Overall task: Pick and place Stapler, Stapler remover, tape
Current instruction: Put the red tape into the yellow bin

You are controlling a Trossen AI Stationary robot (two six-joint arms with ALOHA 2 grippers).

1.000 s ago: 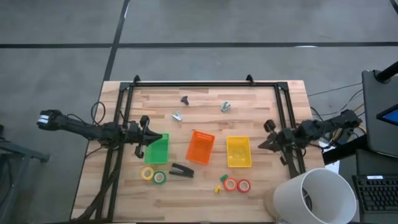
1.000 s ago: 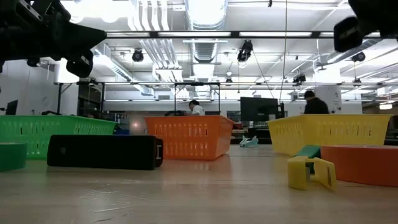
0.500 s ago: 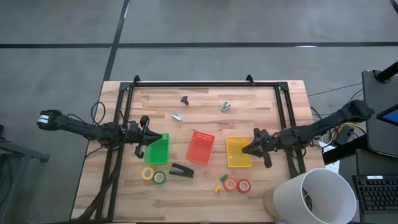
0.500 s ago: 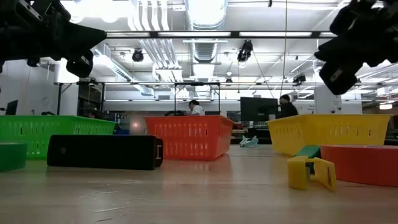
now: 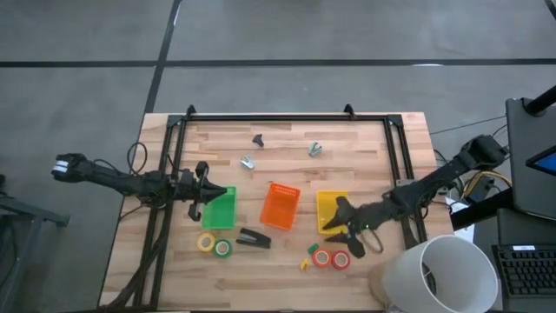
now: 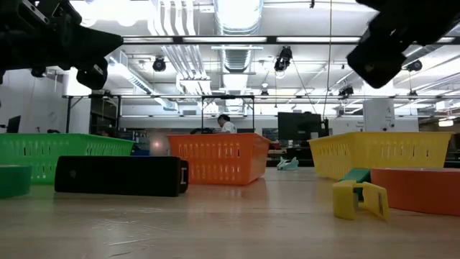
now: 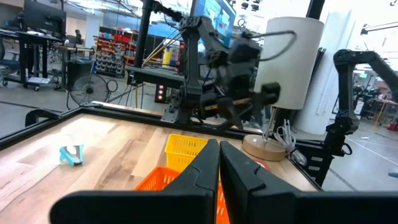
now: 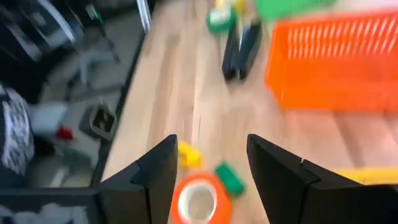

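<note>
The black stapler (image 5: 254,237) lies flat on the table in front of the orange bin (image 5: 281,207). A yellow tape roll (image 5: 206,243) and a green one (image 5: 223,249) lie to its left. Two red-orange tape rolls (image 5: 331,258) lie near the front edge. A dark stapler remover (image 5: 258,139) and two pale ones (image 5: 248,162) (image 5: 315,149) lie at the back. My right gripper (image 5: 337,224) hangs open over the yellow bin's (image 5: 333,211) near edge, just behind the orange tape (image 8: 196,199), touching nothing. My left gripper (image 5: 208,193) waits shut by the green bin (image 5: 219,209).
A small yellow piece (image 5: 304,263) and a green piece (image 5: 312,249) lie beside the red-orange rolls. A black frame (image 5: 287,117) borders the table's back and sides. A white lamp shade (image 5: 434,274) stands at the near right corner. Bare wood lies between the bins and the removers.
My right gripper has swung from the table's right edge toward the left and the near edge. It now stands over the yellow bin's near edge, just behind the red-orange tape rolls. It has tipped downward, rolled and opened. No thing on the table has moved.
</note>
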